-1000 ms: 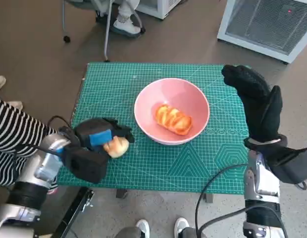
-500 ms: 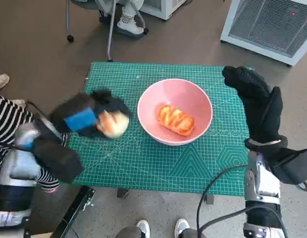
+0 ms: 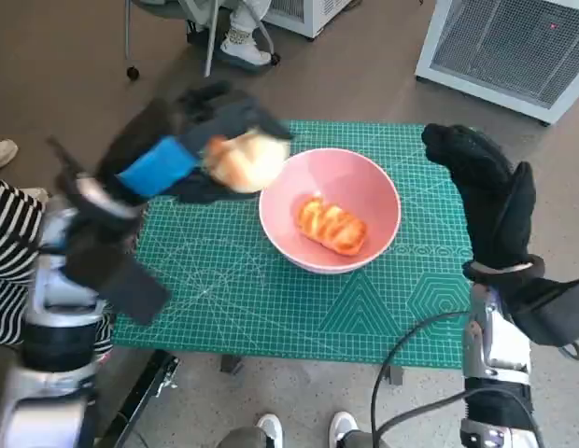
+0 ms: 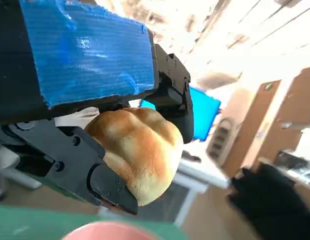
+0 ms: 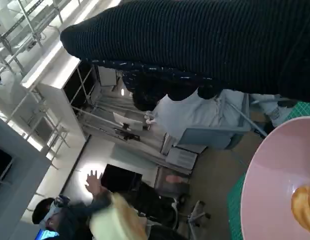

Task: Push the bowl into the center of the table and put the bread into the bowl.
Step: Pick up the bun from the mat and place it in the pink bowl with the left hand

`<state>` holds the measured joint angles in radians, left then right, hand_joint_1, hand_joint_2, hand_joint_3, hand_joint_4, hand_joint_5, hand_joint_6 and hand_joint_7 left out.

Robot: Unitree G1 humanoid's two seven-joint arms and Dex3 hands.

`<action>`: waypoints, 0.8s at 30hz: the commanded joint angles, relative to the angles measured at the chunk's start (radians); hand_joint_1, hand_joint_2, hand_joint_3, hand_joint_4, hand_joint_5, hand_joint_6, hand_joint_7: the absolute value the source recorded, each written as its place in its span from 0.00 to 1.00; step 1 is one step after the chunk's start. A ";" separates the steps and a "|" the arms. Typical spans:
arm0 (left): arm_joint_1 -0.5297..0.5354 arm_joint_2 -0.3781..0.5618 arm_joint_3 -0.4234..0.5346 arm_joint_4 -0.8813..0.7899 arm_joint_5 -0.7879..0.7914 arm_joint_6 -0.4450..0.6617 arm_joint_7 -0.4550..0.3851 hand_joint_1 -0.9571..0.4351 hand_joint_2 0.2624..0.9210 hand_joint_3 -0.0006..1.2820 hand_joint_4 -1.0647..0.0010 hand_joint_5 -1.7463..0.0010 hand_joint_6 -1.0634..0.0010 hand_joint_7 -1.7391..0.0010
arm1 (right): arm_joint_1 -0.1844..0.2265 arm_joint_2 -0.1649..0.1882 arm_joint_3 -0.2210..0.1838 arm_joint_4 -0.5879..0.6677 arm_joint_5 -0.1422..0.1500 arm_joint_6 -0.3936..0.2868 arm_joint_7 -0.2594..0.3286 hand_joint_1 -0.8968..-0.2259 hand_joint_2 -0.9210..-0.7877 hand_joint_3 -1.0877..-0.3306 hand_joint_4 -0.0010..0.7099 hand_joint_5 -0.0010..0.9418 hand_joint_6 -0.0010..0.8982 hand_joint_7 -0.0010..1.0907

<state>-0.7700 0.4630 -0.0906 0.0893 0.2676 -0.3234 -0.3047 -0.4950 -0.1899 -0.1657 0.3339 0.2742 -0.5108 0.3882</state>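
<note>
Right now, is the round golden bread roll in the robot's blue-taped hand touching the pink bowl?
Apart. In the left wrist view, the round golden bread roll, gripped by the blue-taped left hand, hangs above the pink bowl rim with a gap between them.

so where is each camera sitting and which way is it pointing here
Head view: on the robot's head, looking steeply down at the green table, the pink bowl and the floor; both forearms show, the left hand and the right hand.
Left wrist view: behind the left hand, looking past its blue-taped back at the bread roll that it holds.
Right wrist view: behind the right hand, its glove across the top, facing the bowl and the room beyond.
Shared: the bowl shows in the head and right wrist views, the roll in all three.
</note>
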 commanded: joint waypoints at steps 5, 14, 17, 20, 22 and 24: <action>-0.113 -0.081 -0.107 0.227 0.062 -0.046 0.005 0.69 0.97 0.04 0.31 0.38 0.33 0.36 | 0.000 -0.001 -0.003 0.026 -0.002 0.010 0.000 0.21 0.00 0.45 0.26 0.00 0.04 0.51; -0.198 -0.142 -0.182 0.527 0.108 -0.125 0.017 0.69 1.00 0.03 0.32 0.38 0.39 0.32 | 0.002 0.001 -0.003 0.019 -0.003 0.008 -0.002 0.21 0.00 0.45 0.25 0.00 0.04 0.51; -0.211 -0.155 -0.195 0.594 0.095 -0.109 -0.027 0.69 1.00 0.09 0.39 0.33 0.48 0.27 | 0.007 0.001 -0.003 0.013 -0.007 0.006 -0.006 0.21 0.00 0.45 0.25 0.00 0.04 0.51; -0.216 -0.160 -0.201 0.622 0.085 -0.086 -0.067 0.63 0.92 0.06 0.45 0.69 0.55 0.61 | 0.008 0.000 -0.003 0.010 -0.009 0.006 -0.009 0.21 0.00 0.45 0.25 0.00 0.04 0.51; -0.213 -0.159 -0.203 0.611 0.082 -0.062 -0.097 0.59 0.90 0.03 0.49 0.82 0.57 0.71 | 0.009 -0.001 -0.005 0.008 -0.011 0.005 -0.011 0.21 0.00 0.45 0.25 0.00 0.04 0.51; -0.206 -0.154 -0.201 0.593 0.079 -0.051 -0.114 0.55 0.88 0.02 0.53 0.90 0.57 0.77 | 0.009 -0.003 -0.007 0.009 -0.011 0.004 -0.011 0.21 0.00 0.45 0.25 0.00 0.04 0.51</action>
<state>-0.9496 0.3068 -0.2930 0.6989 0.3591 -0.3913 -0.3894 -0.5014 -0.1902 -0.1688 0.3410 0.2713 -0.5121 0.3853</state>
